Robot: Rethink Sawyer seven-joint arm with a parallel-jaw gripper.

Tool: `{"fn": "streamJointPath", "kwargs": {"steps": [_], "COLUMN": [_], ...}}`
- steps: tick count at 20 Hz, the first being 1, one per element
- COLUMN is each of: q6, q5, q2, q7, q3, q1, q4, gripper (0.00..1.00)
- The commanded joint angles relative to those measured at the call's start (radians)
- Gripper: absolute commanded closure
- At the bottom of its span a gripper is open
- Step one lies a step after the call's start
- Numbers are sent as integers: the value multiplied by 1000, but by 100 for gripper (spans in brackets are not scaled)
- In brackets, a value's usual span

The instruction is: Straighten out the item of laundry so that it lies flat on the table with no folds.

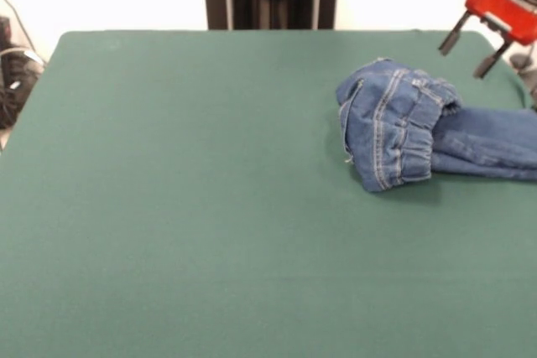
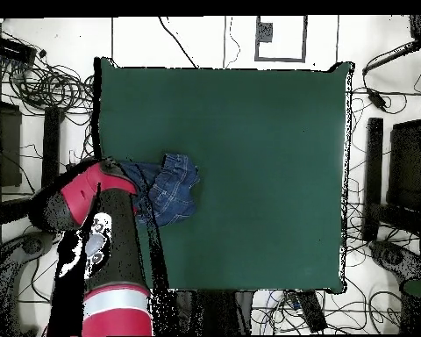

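The jeans are blue denim with pale stitching, bunched into a rumpled heap with the gathered waistband folded over on itself. The legs trail off past the picture's right edge in the front view. They lie on the dark green counter, near one side edge.

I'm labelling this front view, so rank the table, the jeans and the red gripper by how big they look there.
1. The table, by far.
2. The jeans, bunched and cut off at the edge.
3. The gripper, only partly in view, so its rank is unsure.
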Motion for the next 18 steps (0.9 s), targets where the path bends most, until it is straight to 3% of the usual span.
{"fn": "streamJointPath", "kwargs": {"steps": [1,6,10,18], "q6": [-18,-66,-214,-228], "q5": [-8,-20,-43,-16], "q2": [122,158,214,259], "q7": [45,51,86,94], "q3": [13,4,-4,-29], "q1": [29,32,27,56], "q4": [47,14,-9,-75], "gripper": [0,0,0,0]}}
